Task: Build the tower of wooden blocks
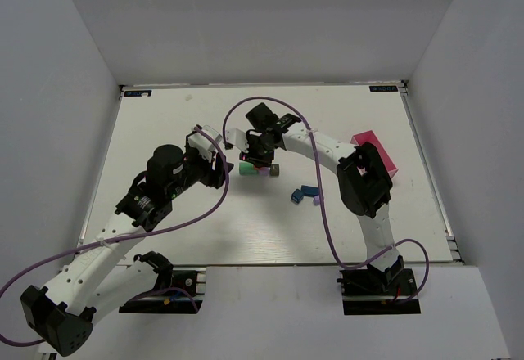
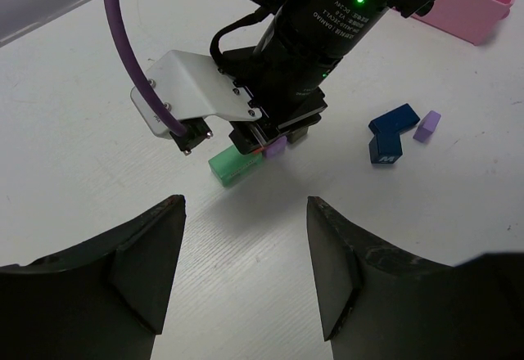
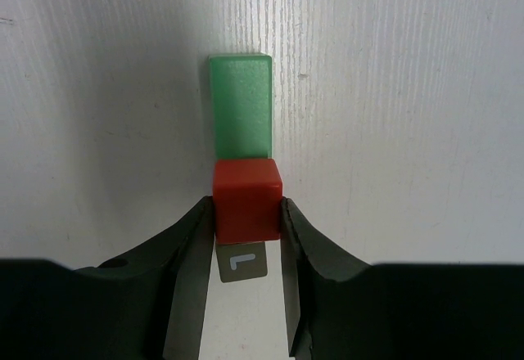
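My right gripper (image 3: 247,217) is shut on a red cube (image 3: 247,199), held over the near end of a green bar (image 3: 239,114) that lies flat on the table. A grey block marked L (image 3: 244,263) shows just below the cube. From above, the right gripper (image 1: 260,157) hangs over the tower cluster: green bar (image 1: 246,169), purple block (image 1: 262,171), dark grey block (image 1: 277,168). My left gripper (image 2: 246,221) is open and holds nothing, a short way from the green bar (image 2: 233,166) and purple block (image 2: 275,147). In the top view the left gripper (image 1: 218,166) sits left of the cluster.
Two dark blue blocks (image 1: 309,190) (image 1: 296,196) and a small purple block (image 1: 317,200) lie loose right of the cluster. A pink tray (image 1: 375,154) stands at the right by the right arm's elbow. White walls enclose the table.
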You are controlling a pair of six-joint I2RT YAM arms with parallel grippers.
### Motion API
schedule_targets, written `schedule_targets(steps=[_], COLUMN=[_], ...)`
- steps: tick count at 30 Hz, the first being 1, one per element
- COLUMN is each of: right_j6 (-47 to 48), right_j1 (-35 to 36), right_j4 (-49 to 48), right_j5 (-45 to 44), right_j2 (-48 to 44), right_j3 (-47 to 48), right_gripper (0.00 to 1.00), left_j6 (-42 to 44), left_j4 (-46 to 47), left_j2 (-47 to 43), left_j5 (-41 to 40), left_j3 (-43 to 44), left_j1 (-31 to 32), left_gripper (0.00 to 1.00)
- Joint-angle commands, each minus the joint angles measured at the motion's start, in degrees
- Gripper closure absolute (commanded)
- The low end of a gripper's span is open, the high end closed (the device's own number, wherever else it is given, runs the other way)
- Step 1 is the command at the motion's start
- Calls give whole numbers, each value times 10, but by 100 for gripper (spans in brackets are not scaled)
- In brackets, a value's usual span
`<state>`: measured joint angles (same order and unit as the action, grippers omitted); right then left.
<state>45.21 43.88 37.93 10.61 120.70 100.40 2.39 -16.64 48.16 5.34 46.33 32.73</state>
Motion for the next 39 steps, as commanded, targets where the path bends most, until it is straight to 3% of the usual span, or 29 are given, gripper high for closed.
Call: schedule_targets(steps=[1, 39], right_j6=[0, 1], right_j1=[4, 9], right_j4=[11, 13], right_j5=[4, 2], right_j2=[1, 11], right_j3=[23, 24], right_gripper=[79, 71], left_j6=[-5, -5], left_j4=[11, 11], left_j2=[-9, -9], left_j5=[4, 4], left_j3=[-3, -3], left_j1=[-2, -2], left_gripper=[29, 29])
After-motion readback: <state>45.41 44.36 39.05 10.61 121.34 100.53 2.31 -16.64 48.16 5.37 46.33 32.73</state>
